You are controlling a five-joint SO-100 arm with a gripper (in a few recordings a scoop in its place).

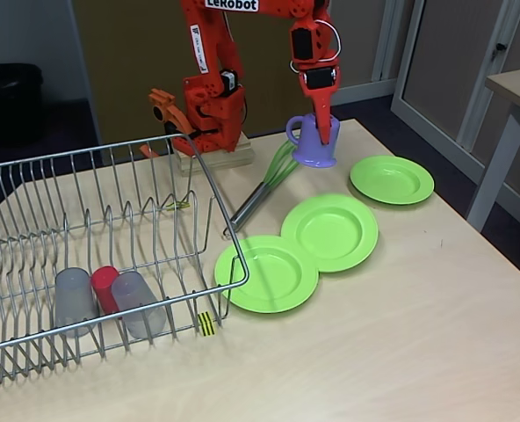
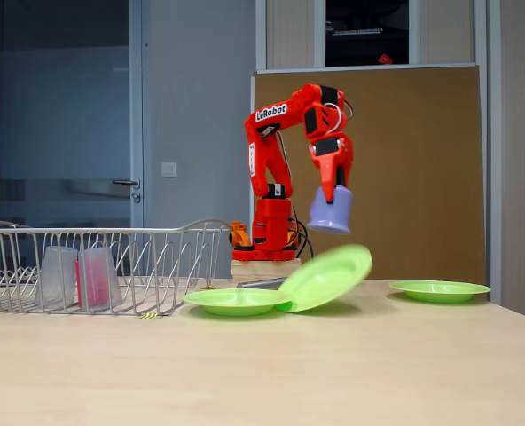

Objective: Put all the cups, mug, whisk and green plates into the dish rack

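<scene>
Your pincer [image 2: 332, 197] is pinching the small lilac-purple plastic mug [image 2: 331, 212] by its rim and holds it in the air, clear of the desk [image 1: 400, 334], tilted slightly in the side fixed view. The relation that matters: the large silver wire dish rack [image 1: 93, 237] lies well off to the left of the mug in both fixed views, with the green-wired whisk [image 1: 264, 189] and the nearest lime-green round plate [image 1: 267, 272] between. I judge you must carry it leftward, above the rack's wall.
</scene>
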